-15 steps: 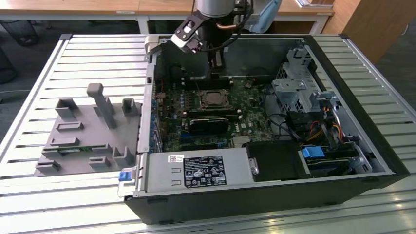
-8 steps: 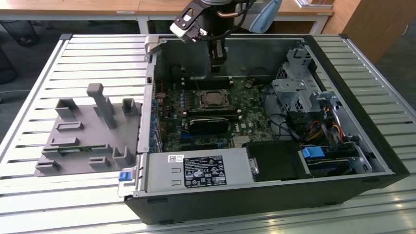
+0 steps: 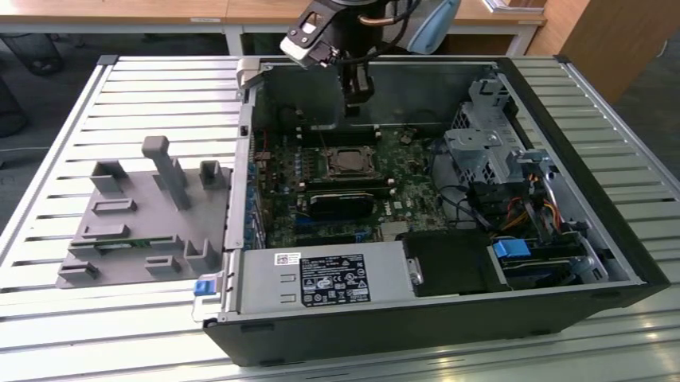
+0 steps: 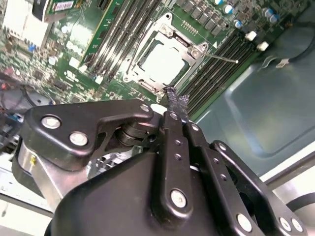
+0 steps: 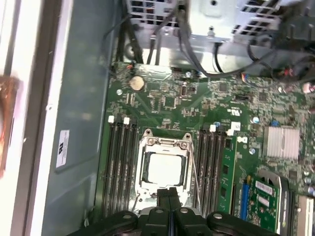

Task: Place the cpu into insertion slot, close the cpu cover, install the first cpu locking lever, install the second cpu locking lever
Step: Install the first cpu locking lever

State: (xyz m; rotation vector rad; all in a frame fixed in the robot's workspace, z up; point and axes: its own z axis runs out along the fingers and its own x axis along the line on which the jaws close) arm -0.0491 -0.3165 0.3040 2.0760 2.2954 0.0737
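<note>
Jaws pressed together, holding nothing; my gripper (image 4: 175, 100) hangs just above the socket's near edge. The cpu (image 5: 165, 168) lies seated mid-motherboard (image 5: 167, 98) under the lowered cpu cover (image 5: 165, 142). One locking lever (image 4: 224, 58) looks unlatched. I'd bear on the wire itself, slowly, clear of the memory slots (image 5: 123, 167).

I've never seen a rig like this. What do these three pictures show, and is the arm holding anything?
A single robot arm works inside an open computer case on a slatted table. The exterior view looks on from outside. Both wrist views ride on the arm and look past its gripper at the green motherboard. The jaws are pressed together and hold nothing. The cpu already sits in place, with the cpu cover framing it. The gripper hangs just beside them. A grey parts holder lies on the table beside the case.
</note>
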